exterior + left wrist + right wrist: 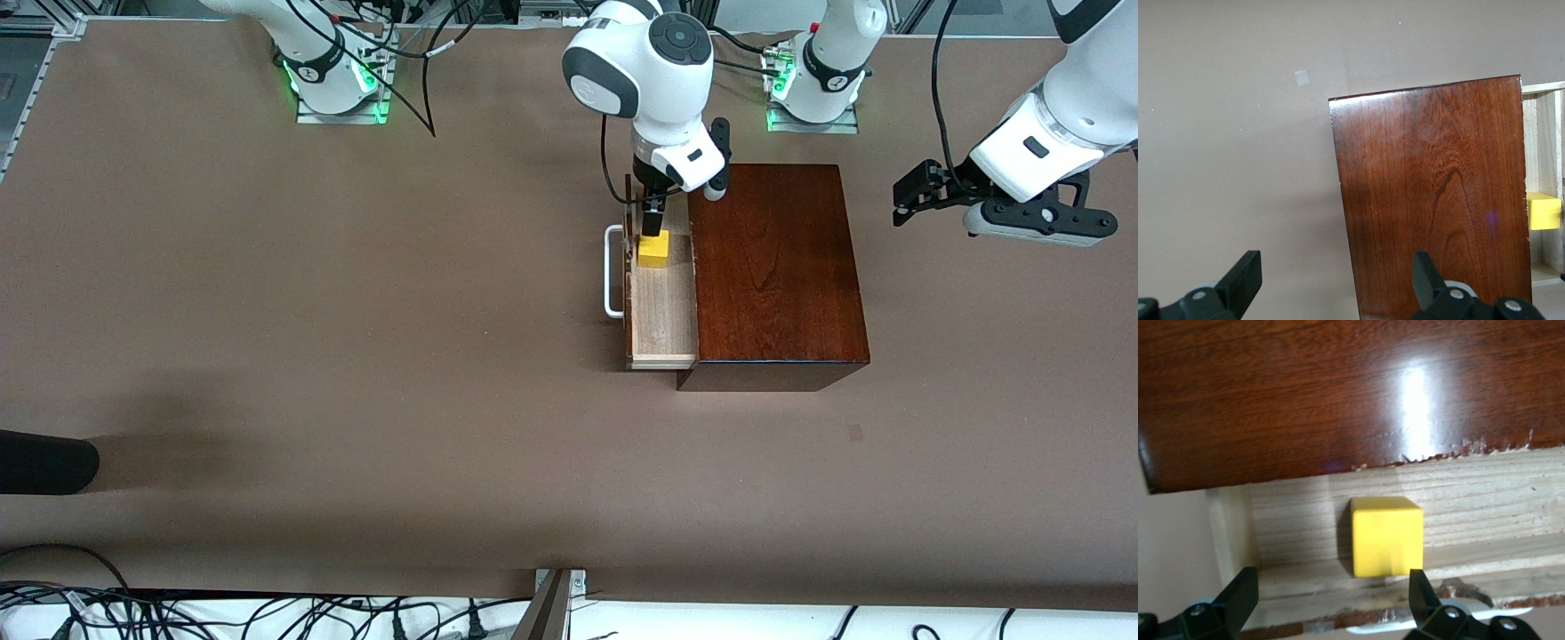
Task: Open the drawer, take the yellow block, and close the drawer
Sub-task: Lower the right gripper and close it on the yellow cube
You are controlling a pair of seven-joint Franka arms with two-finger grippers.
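Observation:
The drawer (662, 311) stands pulled out of the dark mahogany box (773, 267) toward the right arm's end of the table, its white handle (612, 271) leading. The yellow block (653, 251) sits in the pale tray, at the end farther from the front camera. My right gripper (652, 222) hangs open just above the block. In the right wrist view the block (1386, 537) rests on the drawer floor (1485, 500), close to one finger of the right gripper (1331, 597). My left gripper (905, 203) waits open, in the air beside the box at the left arm's end.
In the left wrist view the left gripper (1336, 277) spans the box (1431, 193) edge and bare table, with the block (1543, 211) showing past the box. A dark object (44, 462) lies at the right arm's end, near the front edge. Cables (267, 613) run along that edge.

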